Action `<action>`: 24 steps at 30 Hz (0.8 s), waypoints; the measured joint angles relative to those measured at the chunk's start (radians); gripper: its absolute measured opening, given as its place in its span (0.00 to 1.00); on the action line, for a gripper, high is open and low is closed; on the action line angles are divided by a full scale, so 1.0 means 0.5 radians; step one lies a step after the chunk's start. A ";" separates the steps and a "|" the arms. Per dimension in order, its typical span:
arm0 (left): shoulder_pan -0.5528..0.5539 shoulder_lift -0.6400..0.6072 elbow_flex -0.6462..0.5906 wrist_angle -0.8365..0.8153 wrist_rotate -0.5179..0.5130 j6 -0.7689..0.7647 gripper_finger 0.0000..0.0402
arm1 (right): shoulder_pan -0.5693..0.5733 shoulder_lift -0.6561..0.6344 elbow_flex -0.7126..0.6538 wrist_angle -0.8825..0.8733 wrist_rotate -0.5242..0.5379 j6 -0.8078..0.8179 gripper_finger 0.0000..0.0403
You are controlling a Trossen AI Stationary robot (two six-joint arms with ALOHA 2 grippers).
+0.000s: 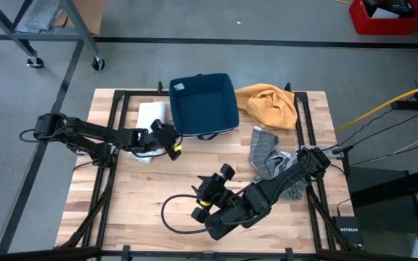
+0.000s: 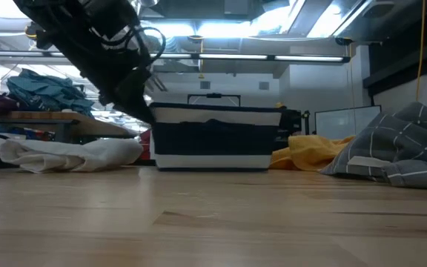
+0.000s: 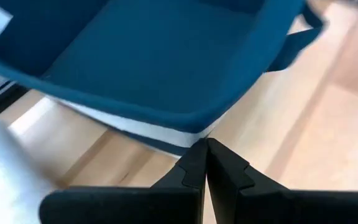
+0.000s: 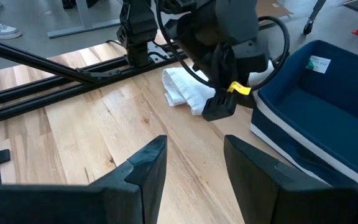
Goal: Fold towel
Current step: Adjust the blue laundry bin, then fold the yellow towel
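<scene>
The white towel (image 1: pixel 151 116) is lying bunched at the far left of the worktop (image 1: pixel 136 196), just left of the blue bin (image 1: pixel 203 104). The left claw (image 1: pixel 173 148) is hovering pinched tight and empty beside the bin's near corner. Further right, the right claw (image 1: pixel 207 201) is waiting with fingers spread, holding nothing, over the near middle.

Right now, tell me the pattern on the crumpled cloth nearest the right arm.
The crumpled grey cloth is grey with thin white grid lines, a windowpane check. The low view shows it best.

Bare table (image 1: pixel 144 196) before blue bin (image 1: pixel 203 105)
</scene>
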 joint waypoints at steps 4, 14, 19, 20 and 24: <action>-0.002 -0.007 0.000 -0.093 -0.127 -0.024 0.01 | 0.000 0.000 0.000 0.001 -0.001 0.000 0.41; -0.104 -0.243 -0.001 -0.467 -0.237 -0.221 0.01 | 0.000 0.000 0.000 0.005 -0.014 0.013 0.41; -0.297 -0.485 -0.001 -0.495 -0.222 -0.122 0.01 | 0.000 0.000 0.000 0.016 0.010 0.012 0.41; -0.337 -0.530 -0.001 -0.492 -0.215 -0.099 0.01 | 0.000 0.000 0.000 0.016 0.036 0.012 0.41; -0.451 -0.678 -0.001 -0.492 -0.094 -0.102 0.01 | 0.000 -0.001 0.001 0.011 0.183 0.008 0.41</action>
